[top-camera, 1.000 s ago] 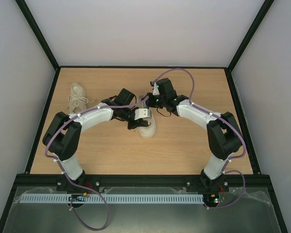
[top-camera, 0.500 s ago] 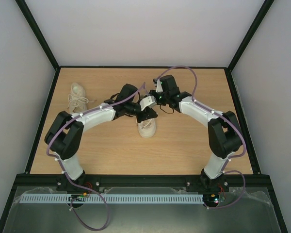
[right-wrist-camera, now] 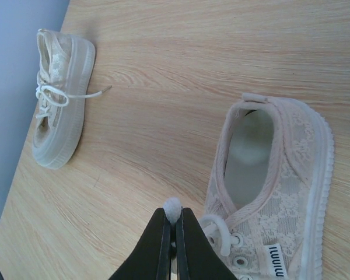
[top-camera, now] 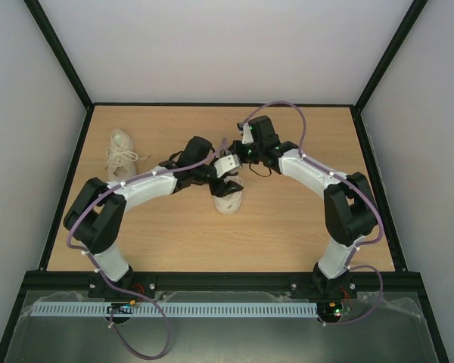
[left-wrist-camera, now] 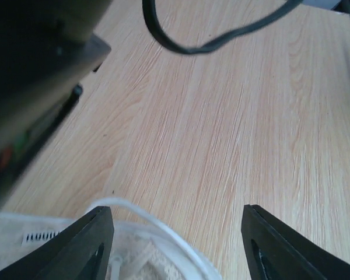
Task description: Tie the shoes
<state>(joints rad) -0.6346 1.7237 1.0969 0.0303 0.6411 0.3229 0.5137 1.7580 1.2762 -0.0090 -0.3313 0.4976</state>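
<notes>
Shoe A (top-camera: 229,198) at middle of desk (top-camera: 303,219) | shoe B (top-camera: 122,151) near far-left corner | left gripper (left-wrist-camera: 178,230) jaws spread wide over shoe A | right gripper (right-wrist-camera: 173,220) jaws clamped on white lace (right-wrist-camera: 172,207) of shoe A

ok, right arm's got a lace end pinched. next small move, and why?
Probably draw the right gripper gently away from the centre shoe to take up slack. Its jaws are shut on the lace tip, and the lace behind it curls loose by the eyelets. The left gripper hovers over that shoe, jaws open, holding nothing, so a taut lace would give it something to grab.
</notes>
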